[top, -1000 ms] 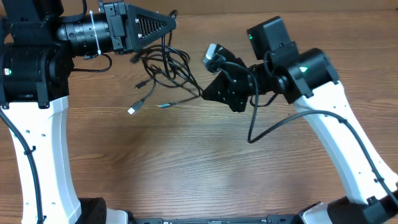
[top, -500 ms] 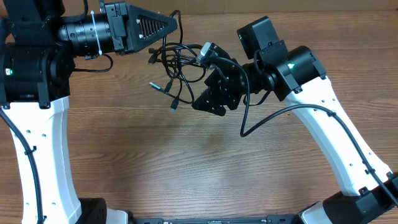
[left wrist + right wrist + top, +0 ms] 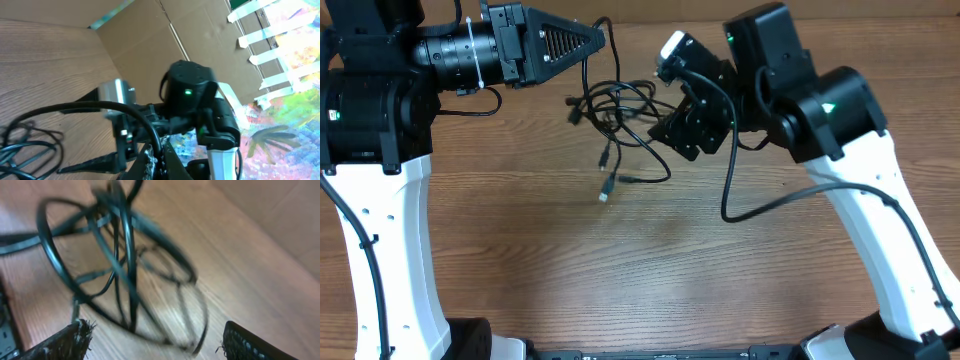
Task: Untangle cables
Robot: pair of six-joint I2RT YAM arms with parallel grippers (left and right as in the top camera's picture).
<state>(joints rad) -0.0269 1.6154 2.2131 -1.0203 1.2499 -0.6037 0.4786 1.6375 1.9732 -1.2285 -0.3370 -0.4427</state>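
Observation:
The cables (image 3: 617, 108) form a tangle of thin black loops that hangs from my left gripper (image 3: 601, 38) at the back of the table. Loose plug ends (image 3: 604, 194) trail toward the front. In the left wrist view my left gripper (image 3: 159, 150) is shut on one black cable (image 3: 65, 106), which runs out to the left. My right gripper (image 3: 665, 130) sits just right of the tangle. Its fingers (image 3: 70, 342) stand wide apart, and the blurred cable loops (image 3: 125, 265) lie ahead of my right gripper (image 3: 155, 340), not between the pads.
A thicker black wire (image 3: 745, 205) droops from the right arm over the wooden table (image 3: 640, 270). A cardboard wall (image 3: 200, 35) stands behind the table. The right arm's camera housing (image 3: 190, 95) shows close in front of the left wrist.
My right gripper has opened and let go of the cables, then drawn back up and to the right. The tangle and its plug ends have shifted right. The left gripper stays shut and still.

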